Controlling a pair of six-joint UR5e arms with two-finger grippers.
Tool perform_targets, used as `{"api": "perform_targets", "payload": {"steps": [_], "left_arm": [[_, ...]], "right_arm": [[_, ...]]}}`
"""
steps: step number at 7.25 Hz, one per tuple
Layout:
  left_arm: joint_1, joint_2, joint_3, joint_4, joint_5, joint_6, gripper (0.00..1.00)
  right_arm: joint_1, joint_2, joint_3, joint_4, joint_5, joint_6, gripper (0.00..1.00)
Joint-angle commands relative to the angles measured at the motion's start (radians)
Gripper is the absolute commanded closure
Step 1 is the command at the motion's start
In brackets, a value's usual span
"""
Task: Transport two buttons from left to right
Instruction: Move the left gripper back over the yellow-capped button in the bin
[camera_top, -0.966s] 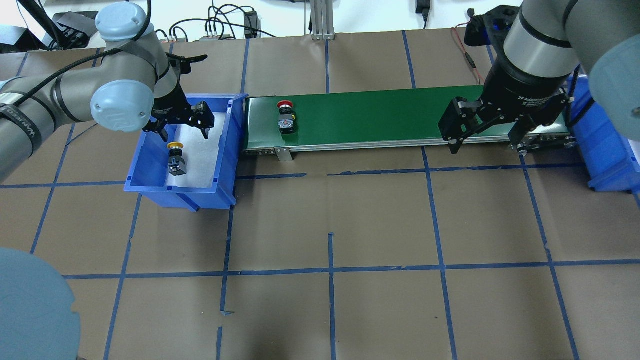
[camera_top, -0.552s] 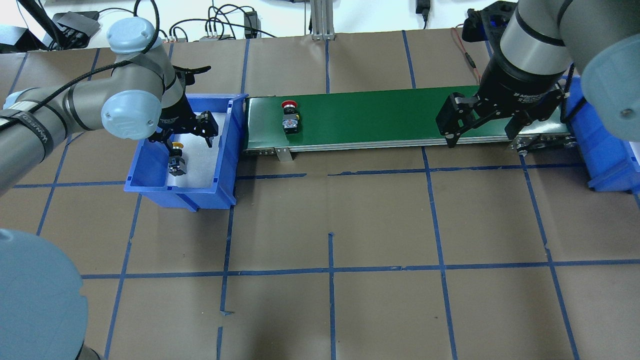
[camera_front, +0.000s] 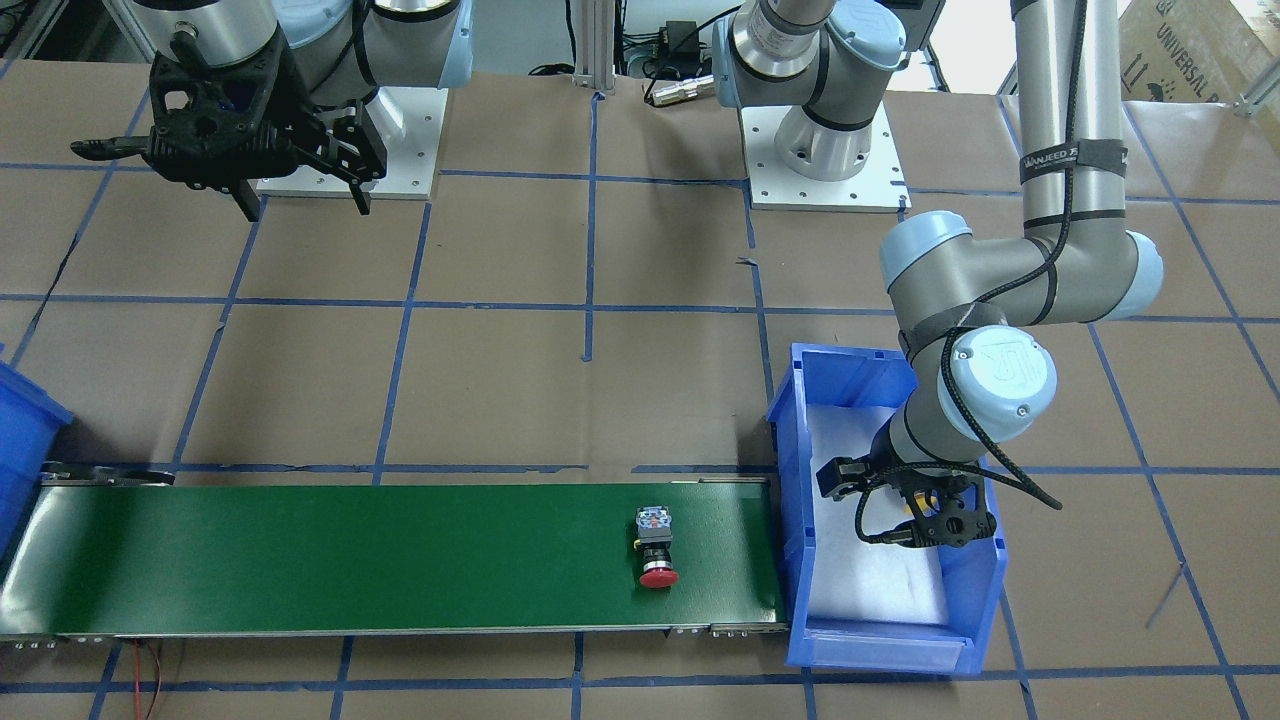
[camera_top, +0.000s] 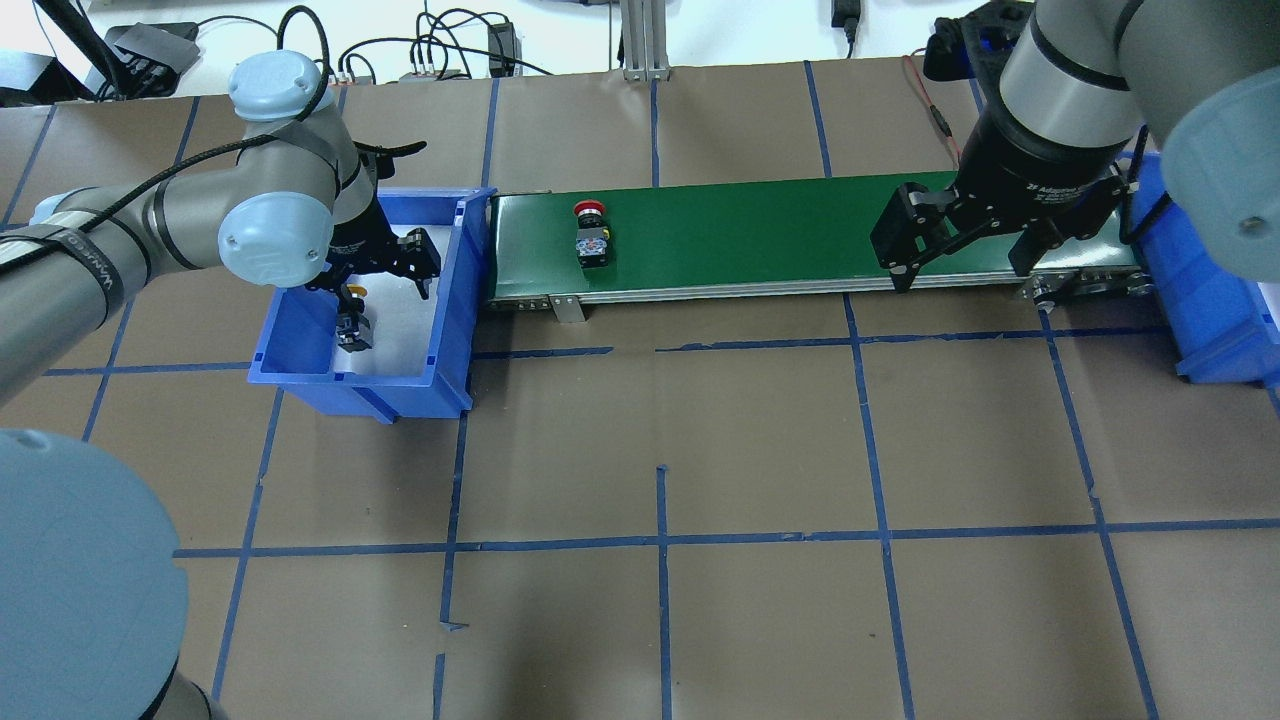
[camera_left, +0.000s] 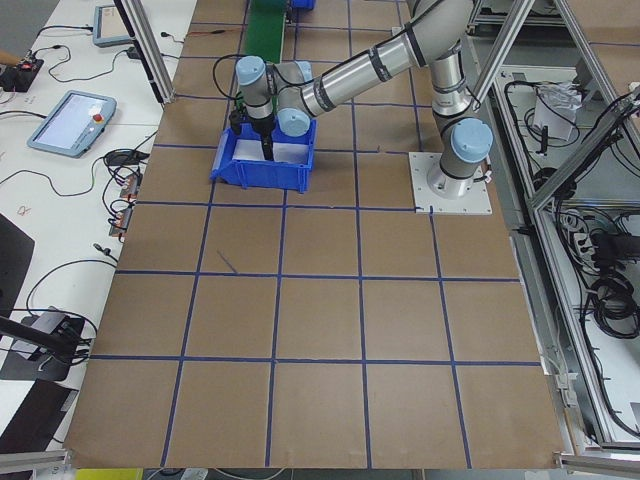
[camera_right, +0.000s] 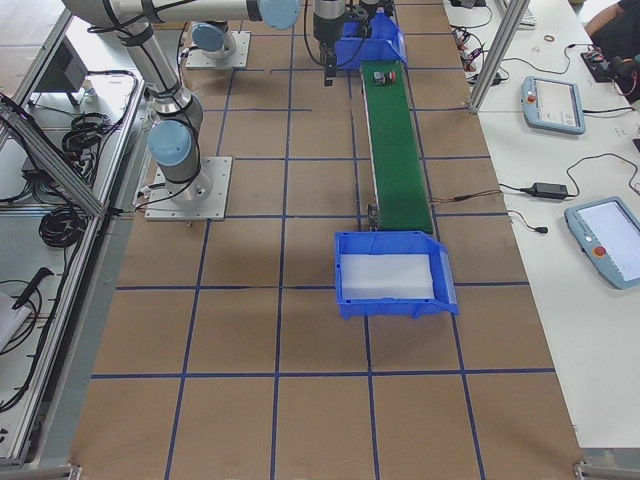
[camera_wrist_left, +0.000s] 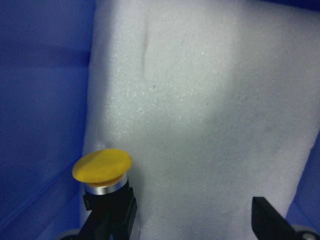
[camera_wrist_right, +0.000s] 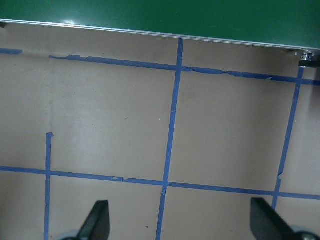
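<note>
The red button (camera_top: 591, 238) lies on the green conveyor belt (camera_top: 760, 225) near its left end; it also shows in the front-facing view (camera_front: 657, 550). The yellow button (camera_top: 352, 322) lies in the left blue bin (camera_top: 360, 388) on white foam. My left gripper (camera_top: 385, 281) is open, low inside the bin, with the yellow button (camera_wrist_left: 102, 166) close beside one finger (camera_wrist_left: 270, 226) on the opposite side. My right gripper (camera_top: 962, 268) is open and empty in front of the belt's right part, over bare table in its wrist view (camera_wrist_right: 182, 225).
A second blue bin (camera_top: 1210, 300) with white foam stands at the belt's right end, also seen in the exterior right view (camera_right: 390, 272). Brown table paper with blue tape lines lies in front of the belt. Cables lie beyond the table's far edge.
My left gripper has come down into the bin, over the yellow button. The red button has drifted right along the belt. My right gripper has shifted slightly back.
</note>
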Motion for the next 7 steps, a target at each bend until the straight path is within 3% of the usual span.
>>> {"api": "perform_targets", "payload": {"steps": [1, 7], "left_arm": [[0.000, 0.000, -0.008, 0.002, 0.025, -0.009, 0.00], [0.000, 0.020, -0.039, 0.001, 0.066, -0.082, 0.00]], "right_arm": [[0.000, 0.000, 0.000, 0.000, 0.000, 0.000, 0.00], [-0.001, 0.000, 0.003, 0.001, -0.003, -0.002, 0.00]]}}
